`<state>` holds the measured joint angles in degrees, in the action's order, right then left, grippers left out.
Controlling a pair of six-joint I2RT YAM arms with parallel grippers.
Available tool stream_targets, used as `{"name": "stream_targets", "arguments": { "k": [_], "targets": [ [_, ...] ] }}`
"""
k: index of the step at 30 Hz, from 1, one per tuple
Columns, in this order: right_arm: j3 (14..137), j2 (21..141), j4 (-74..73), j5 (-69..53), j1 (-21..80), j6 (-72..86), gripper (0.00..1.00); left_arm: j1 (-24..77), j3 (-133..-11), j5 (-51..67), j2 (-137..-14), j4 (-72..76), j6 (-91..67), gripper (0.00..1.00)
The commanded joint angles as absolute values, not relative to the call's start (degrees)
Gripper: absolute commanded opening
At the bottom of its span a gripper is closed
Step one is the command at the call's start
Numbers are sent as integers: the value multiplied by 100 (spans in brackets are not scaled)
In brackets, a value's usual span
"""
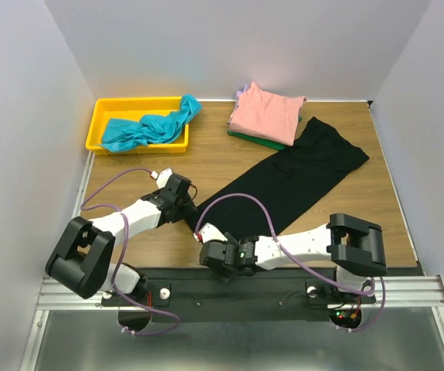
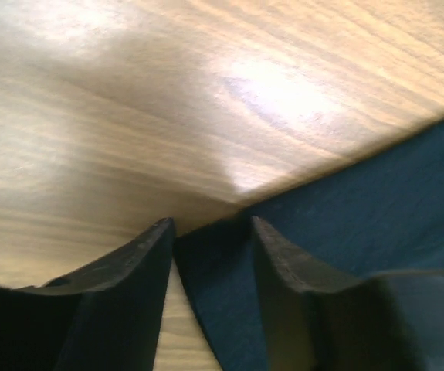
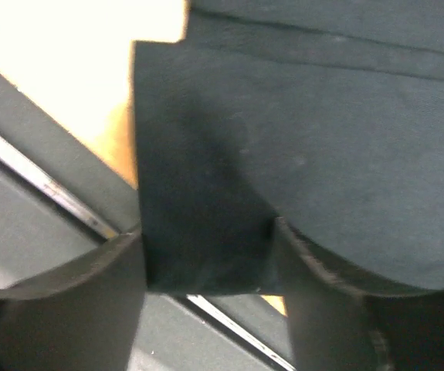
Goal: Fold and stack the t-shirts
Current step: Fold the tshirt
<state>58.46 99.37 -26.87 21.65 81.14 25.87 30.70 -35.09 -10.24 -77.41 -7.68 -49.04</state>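
Note:
The black t-shirt [image 1: 291,182] lies folded into a long strip, running diagonally from the table's near middle to the far right. My left gripper [image 1: 184,202] is at its near-left corner, open. In the left wrist view the fingers [image 2: 210,224] straddle that corner of the black cloth [image 2: 376,201], which lies flat on the wood. My right gripper [image 1: 206,246] is at the strip's near end, open. In its wrist view the black cloth [image 3: 322,139] fills the gap between the fingers [image 3: 206,232] and overhangs the table edge. A teal shirt [image 1: 148,127] lies crumpled in the bin. The salmon-pink shirt [image 1: 266,110] is folded on top of a green one [image 1: 260,141] and a lavender one [image 1: 241,93].
The yellow bin [image 1: 129,103] stands at the far left. The folded stack sits at the far middle, touching the black strip's far end. The dark metal rail [image 3: 44,185] runs right below the near table edge, under my right gripper. White walls enclose the table.

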Motion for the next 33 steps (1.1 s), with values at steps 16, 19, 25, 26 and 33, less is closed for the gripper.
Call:
{"name": "stream_targets", "arguments": {
  "k": [16, 19, 25, 26, 33],
  "targets": [
    [5863, 9221, -2760, 1416, 8745, 3155, 4, 3120, -2198, 87, -5917, -973, -5360, 0],
    [5748, 8886, -2760, 1415, 8754, 3348, 1, 3129, -2267, -585, -5266, -1902, -5695, 0],
    [5591, 8430, -2760, 1529, 8763, 3717, 0, 3138, -2426, -722, -4202, -2426, -5819, 0],
    [5538, 8359, -2768, 1590, 8763, 3840, 0, 3138, -2469, -712, -4210, -2417, -5784, 0],
    [5046, 7586, -3111, 2206, 8517, 4780, 0, 3523, -3154, -641, -5281, -1523, -5572, 0]
  ]
}}
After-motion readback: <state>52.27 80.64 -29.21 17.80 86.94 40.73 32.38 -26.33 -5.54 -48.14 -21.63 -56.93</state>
